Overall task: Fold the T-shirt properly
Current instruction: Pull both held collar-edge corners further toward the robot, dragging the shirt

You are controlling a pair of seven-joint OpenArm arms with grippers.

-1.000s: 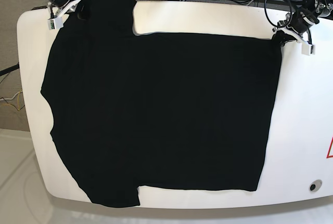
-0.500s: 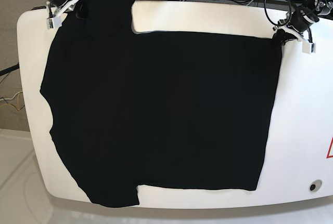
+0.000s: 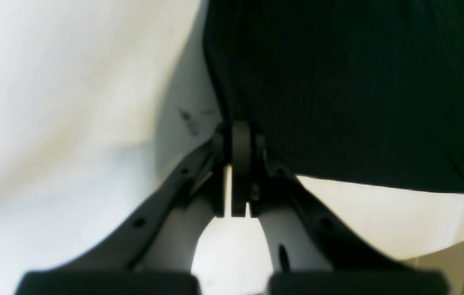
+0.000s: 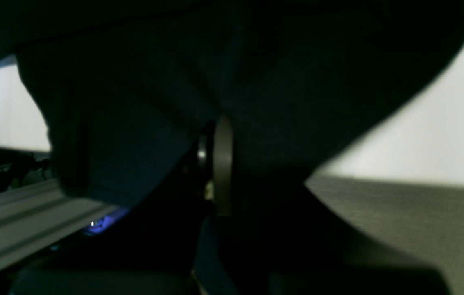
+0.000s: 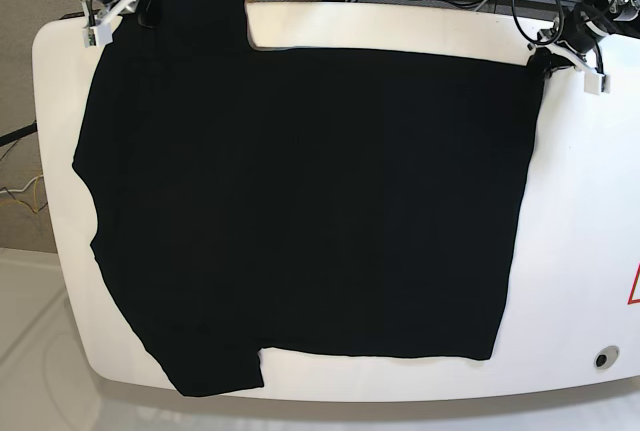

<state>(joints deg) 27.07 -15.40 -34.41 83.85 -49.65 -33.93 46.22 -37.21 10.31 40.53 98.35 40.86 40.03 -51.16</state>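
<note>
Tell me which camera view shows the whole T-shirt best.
The base view: the black T-shirt lies spread over the white table, outline complete. The left wrist view shows only one corner; the right wrist view only dark bunched cloth.

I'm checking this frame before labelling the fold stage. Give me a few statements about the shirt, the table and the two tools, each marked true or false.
1. The T-shirt lies spread out on the white table. True.
2. The left tool is open and clear of the cloth. False: it is shut on a corner of the T-shirt, as the left wrist view shows.
3. The right tool grips the T-shirt at the far edge of the table. True.
4. The T-shirt is already folded in half. False: it lies flat in one spread, both sleeves out.
5. A red bowl stands on the table beside the shirt. False: only a red mark shows at the table's edge.
</note>
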